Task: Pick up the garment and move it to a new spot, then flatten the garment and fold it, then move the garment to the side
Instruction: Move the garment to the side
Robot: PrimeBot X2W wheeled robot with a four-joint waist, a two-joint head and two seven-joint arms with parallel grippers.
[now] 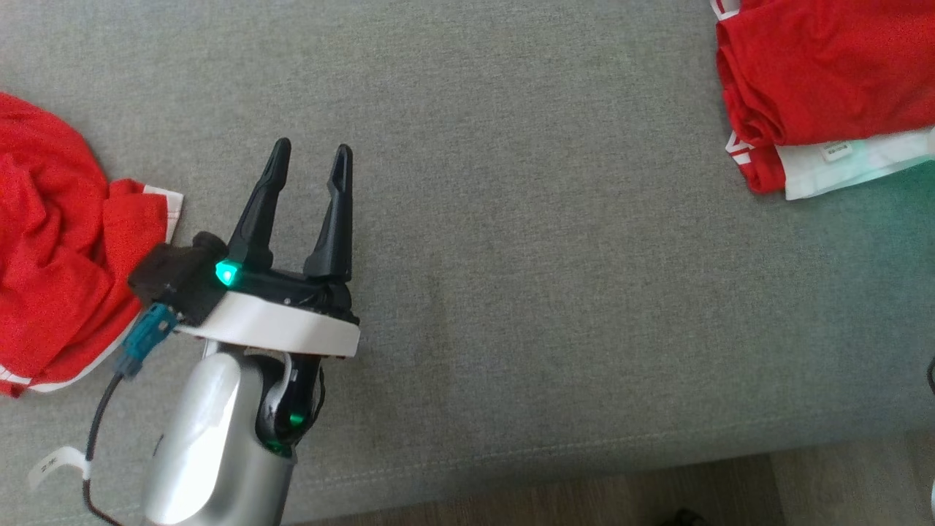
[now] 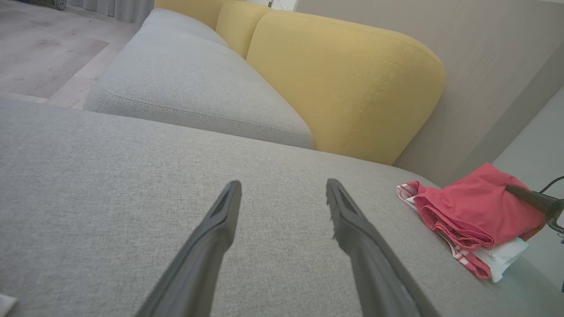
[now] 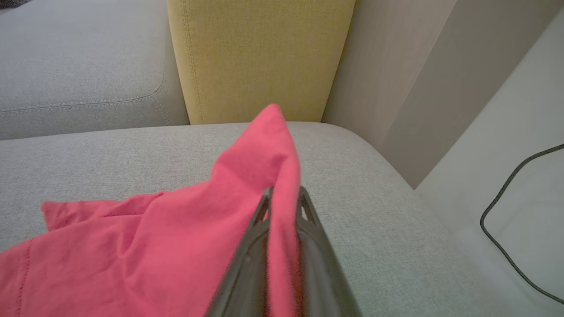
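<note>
The folded garment (image 1: 818,73), red with a white layer showing under its near edge, lies at the far right corner of the grey sofa seat (image 1: 555,256), close to the yellow backrest (image 2: 343,88). The right pincer (image 3: 285,193) has its jaws nearly together on a fold of this red cloth, which stands up in a soft peak above the fingertips and spreads away in loose folds to one side. The left pincer (image 1: 312,150) hangs over the bare seat near the left edge with its jaws wide apart and nothing between them. Just beside it, at the left edge, a second, crumpled garment (image 1: 51,248) lies in a heap. The cloth looks thin, light and limp: it should weigh next to nothing, but it will sag, slide and come unfolded if it is carried by a single layer. The present hold appears to take only a pinch of the top fold, so the lower layers may trail or open when the bundle moves. A safer hold would probably pinch through all the layers at the thick folded edge, low and near the seat, with the bundle slid sideways rather than lifted high. How many layers the jaws enclose cannot be told.
</note>
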